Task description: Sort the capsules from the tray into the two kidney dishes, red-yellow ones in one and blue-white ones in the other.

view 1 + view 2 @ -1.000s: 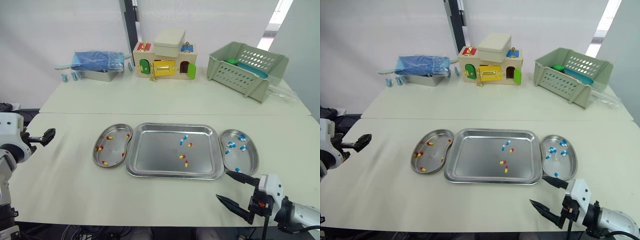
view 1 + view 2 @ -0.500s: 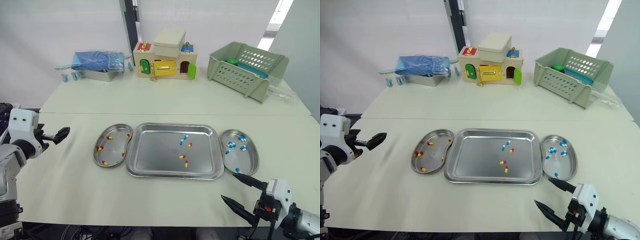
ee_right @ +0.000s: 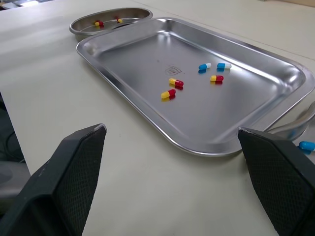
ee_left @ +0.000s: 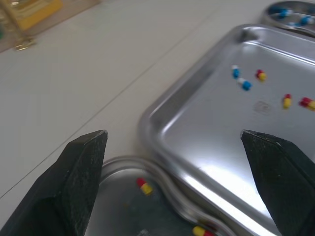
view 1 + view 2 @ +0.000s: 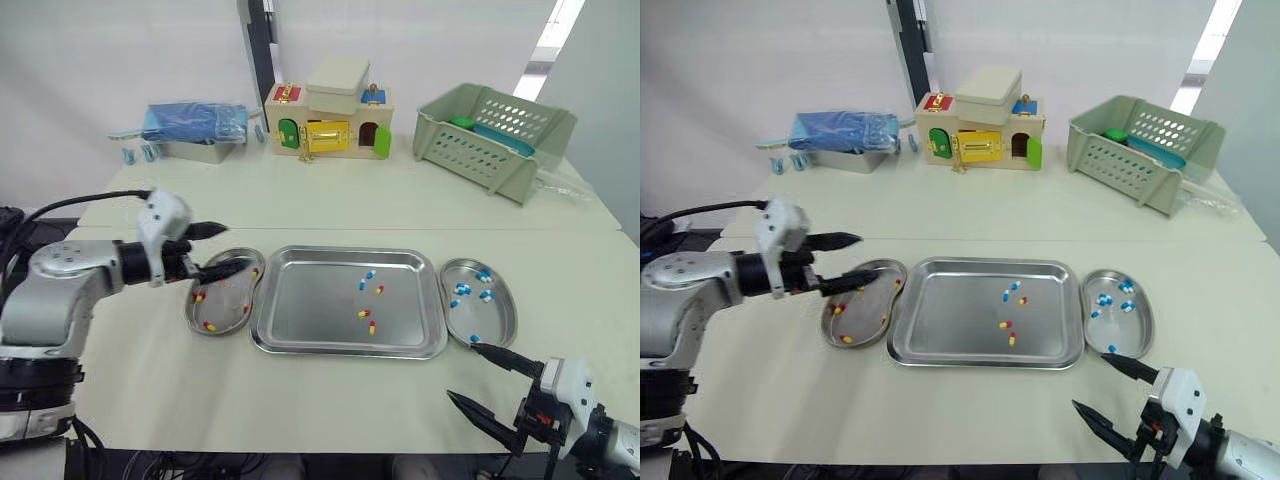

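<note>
1. Your left gripper hangs over the left kidney dish. Its two fingers are spread wide, with nothing pinched.
2. Your right gripper sits low over the table, just in front of the right kidney dish. Its fingers are wide apart too.
3. The tray lies between the dishes. Three red-yellow capsules and two blue-white capsules lie in it, well apart from both grippers.
4. The left wrist view shows the tray's corner and two dish capsules in the gap between the fingers.
5. The right wrist view shows all five tray capsules close up.
</note>
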Available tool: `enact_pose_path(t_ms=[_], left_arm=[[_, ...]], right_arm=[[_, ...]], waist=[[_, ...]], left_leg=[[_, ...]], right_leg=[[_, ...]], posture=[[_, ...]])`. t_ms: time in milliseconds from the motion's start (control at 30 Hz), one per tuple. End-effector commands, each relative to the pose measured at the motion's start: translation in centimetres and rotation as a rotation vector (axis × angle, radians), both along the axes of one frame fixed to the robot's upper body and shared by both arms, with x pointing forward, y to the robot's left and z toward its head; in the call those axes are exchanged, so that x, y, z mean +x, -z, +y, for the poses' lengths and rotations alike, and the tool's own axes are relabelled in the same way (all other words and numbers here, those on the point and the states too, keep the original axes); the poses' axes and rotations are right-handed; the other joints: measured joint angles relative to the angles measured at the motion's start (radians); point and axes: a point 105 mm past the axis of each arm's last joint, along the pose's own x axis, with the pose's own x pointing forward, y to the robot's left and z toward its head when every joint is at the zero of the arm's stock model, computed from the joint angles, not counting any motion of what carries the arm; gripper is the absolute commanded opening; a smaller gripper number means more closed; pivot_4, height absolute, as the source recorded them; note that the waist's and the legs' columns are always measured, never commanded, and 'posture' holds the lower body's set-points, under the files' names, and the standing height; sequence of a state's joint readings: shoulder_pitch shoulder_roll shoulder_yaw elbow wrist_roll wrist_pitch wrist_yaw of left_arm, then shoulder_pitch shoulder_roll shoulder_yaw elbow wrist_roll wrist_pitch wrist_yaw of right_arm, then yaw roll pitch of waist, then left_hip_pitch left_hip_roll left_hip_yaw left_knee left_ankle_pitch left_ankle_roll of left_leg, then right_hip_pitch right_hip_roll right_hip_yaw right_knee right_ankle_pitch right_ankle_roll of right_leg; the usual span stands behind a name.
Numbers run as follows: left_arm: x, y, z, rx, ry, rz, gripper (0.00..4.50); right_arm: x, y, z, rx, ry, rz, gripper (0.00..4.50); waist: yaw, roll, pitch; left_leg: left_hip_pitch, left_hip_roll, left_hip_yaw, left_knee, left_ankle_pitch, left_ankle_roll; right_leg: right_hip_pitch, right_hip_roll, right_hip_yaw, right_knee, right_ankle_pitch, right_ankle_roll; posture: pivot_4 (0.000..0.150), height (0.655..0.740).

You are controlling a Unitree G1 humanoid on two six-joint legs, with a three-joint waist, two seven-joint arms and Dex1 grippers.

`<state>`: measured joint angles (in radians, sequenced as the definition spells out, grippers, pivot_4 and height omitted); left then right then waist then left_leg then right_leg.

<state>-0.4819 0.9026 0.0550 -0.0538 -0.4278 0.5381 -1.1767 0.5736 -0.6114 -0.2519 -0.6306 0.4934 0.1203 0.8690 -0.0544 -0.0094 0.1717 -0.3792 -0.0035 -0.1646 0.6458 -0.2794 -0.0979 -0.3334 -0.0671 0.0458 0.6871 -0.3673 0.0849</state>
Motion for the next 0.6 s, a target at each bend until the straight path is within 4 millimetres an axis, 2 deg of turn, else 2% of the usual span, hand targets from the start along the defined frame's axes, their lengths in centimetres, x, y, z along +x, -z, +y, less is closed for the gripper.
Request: enact_pose_path(t_ms=[33,233,433,600], left_arm=[[-1.0,0.6,-2.6,0.114,0.188,0.020,4.49],[0.0,2.7,-7.7,0.187,0.325,-0.003,4.49],[0.5,4.5,-11.0,0.195,0.339,-0.026,4.49],[1.0,5.3,-12.7,0.205,0.333,-0.047,4.49]], right_arm=[[-0.2,-0.7,0.7,0.009,-0.014,-0.020,4.50],[-0.5,-0.5,1.0,0.018,-0.010,-0.007,4.50],[-0.6,-0.4,1.2,0.027,0.027,-0.007,4.50],[-0.4,-0.7,1.4,0.034,0.046,-0.008,4.50]], waist=[[-0.002,0.000,0.000],[0.001,0.000,0.000],[-0.003,0.000,0.000],[-0.001,0.000,0.000]], left_leg=[[0.000,0.000,0.000,0.000,0.000,0.000],[0.000,-0.001,0.000,0.001,0.000,0.000],[-0.001,0.000,0.000,0.000,0.000,0.000],[0.000,-0.001,0.000,0.001,0.000,0.000]], right_leg=[[0.000,0.000,0.000,0.000,0.000,0.000],[0.001,0.000,0.000,-0.001,0.000,0.000],[0.000,0.000,0.000,-0.001,0.000,0.000],[0.001,0.000,0.000,-0.001,0.000,0.000]], posture=[[0.150,0.7400],[0.150,0.7400],[0.150,0.7400],[0.150,0.7400]])
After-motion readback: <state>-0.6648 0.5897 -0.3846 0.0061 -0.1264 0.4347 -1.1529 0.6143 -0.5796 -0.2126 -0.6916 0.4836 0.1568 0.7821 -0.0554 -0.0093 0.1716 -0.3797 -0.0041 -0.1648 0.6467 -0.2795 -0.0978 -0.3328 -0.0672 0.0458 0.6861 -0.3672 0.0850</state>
